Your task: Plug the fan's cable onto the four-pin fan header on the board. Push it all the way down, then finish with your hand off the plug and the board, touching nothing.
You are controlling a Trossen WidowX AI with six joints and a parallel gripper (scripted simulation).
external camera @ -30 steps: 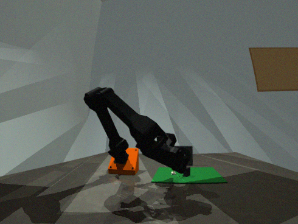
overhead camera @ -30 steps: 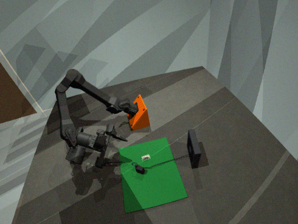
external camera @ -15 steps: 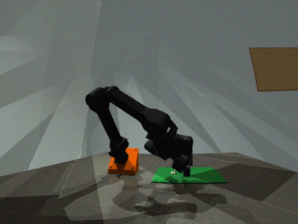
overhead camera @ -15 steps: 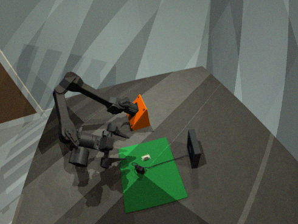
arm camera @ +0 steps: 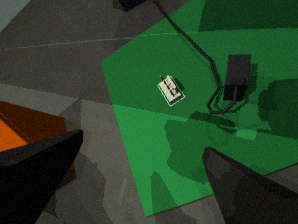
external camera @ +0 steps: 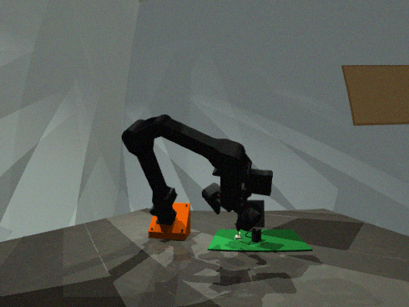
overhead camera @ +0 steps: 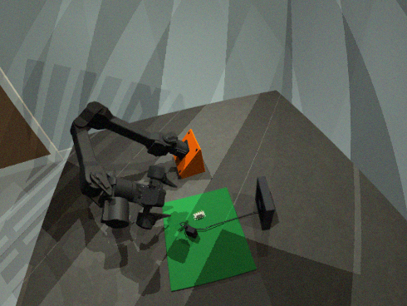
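The black plug (overhead camera: 191, 231) (external camera: 256, 235) (arm camera: 238, 75) rests on the green board (overhead camera: 224, 258) (external camera: 288, 241) (arm camera: 135, 165), apart from the header. The white four-pin header (overhead camera: 199, 214) (external camera: 236, 236) (arm camera: 171, 90) has bare pins, with nothing on it. A dark cable (overhead camera: 228, 220) (arm camera: 192, 40) runs from the plug, looping beside it, to the black fan (overhead camera: 265, 204) (arm camera: 131, 4). My gripper (overhead camera: 173, 200) (arm camera: 145, 144) is wide open and empty. It hangs above the board's edge on the arm's side, clear of plug and header. In the exterior view the arm partly hides the fan.
The orange base block (overhead camera: 193, 160) (external camera: 184, 223) (arm camera: 10, 134) bears the arm, beyond the board's corner. The fan stands upright past the board's far side. The cable crosses the board between plug and fan, passing near the header.
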